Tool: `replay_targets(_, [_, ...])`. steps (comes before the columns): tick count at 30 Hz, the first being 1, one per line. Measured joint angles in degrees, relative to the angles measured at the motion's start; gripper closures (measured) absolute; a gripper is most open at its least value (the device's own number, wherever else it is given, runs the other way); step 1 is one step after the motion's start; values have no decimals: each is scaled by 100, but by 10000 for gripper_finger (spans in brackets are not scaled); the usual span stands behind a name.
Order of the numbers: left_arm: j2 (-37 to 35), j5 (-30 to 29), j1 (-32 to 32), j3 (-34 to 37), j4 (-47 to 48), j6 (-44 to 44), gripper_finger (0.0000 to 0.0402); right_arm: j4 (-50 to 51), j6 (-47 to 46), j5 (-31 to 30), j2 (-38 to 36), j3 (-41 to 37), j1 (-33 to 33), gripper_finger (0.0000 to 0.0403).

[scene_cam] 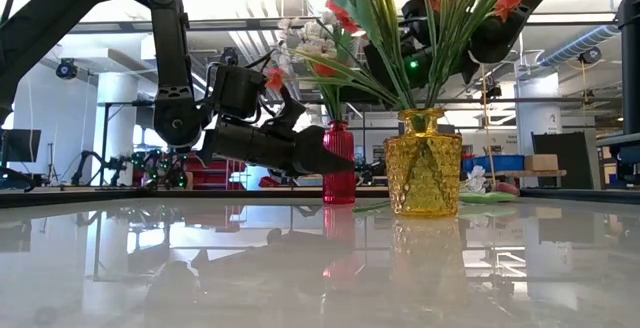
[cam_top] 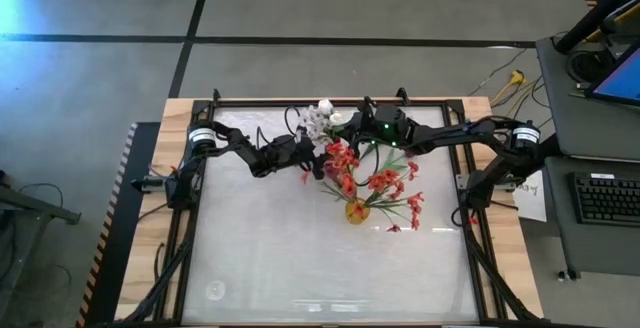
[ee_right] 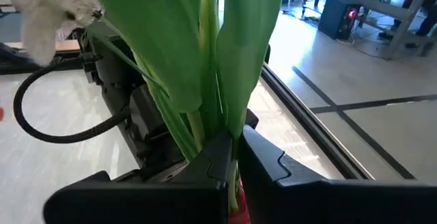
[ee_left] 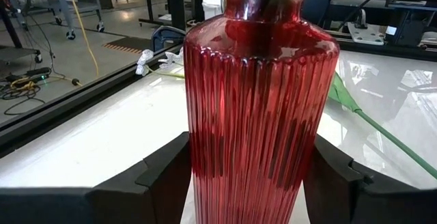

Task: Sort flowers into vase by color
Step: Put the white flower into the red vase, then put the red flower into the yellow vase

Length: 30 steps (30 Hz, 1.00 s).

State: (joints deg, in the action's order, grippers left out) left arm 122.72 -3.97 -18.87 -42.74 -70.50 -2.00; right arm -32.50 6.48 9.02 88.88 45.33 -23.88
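Note:
A ribbed red glass vase (ee_left: 259,115) stands on the table, with my left gripper (ee_left: 249,176) shut on its body; in the low view the red vase (scene_cam: 338,163) is left of a yellow glass vase (scene_cam: 423,163). Red-orange flowers (cam_top: 375,180) stand in the yellow vase (cam_top: 357,211). My right gripper (ee_right: 233,152) is above the red vase, shut on green stems of white flowers (cam_top: 320,118), whose blossoms (scene_cam: 305,36) rise above it. The stems' lower ends are hidden. My left gripper holds the red vase by the lower half of its body (ee_left: 205,176), pinched between the two fingers, one on each side. The fingers come level from the table's left. The vase stands upright on the table. My right gripper pinches a bunch of green stems and leaves (ee_right: 220,125) between its two fingers, which lie across the stems. The stems stand roughly upright and run down toward the red vase's mouth (ee_right: 237,214). Whether they reach inside does not show.
A loose flower lies on the table beyond the red vase, its green stem (ee_left: 372,118) and white blossom (ee_left: 145,61) showing in the left wrist view. The table's near half (cam_top: 300,268) holds nothing but reflections. The two arms nearly meet over the far middle.

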Motion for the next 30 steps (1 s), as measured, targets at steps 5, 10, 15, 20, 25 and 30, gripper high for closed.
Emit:
replay_targets(5, [0,2,0,1,15,0,187,236,-135,-47,-45,-36,-4,366])
replay_targets(10, [0,-9,0,0,52,-1,187,405,-234,-59,-58,-31,-82,311])
replay_targets(15, [0,-4,0,0,64,0,187,699,-288,-48,-154,-27,-118,257])
replay_targets(20, [0,-4,2,0,72,0,187,1121,-299,-45,-450,-27,-116,220])
replay_targets(25, [0,-3,4,2,46,-61,186,1780,-371,-68,-861,-14,-118,203])
replay_targets(30, [-43,10,8,11,56,-144,172,2289,-415,-157,-1317,-10,-116,202])
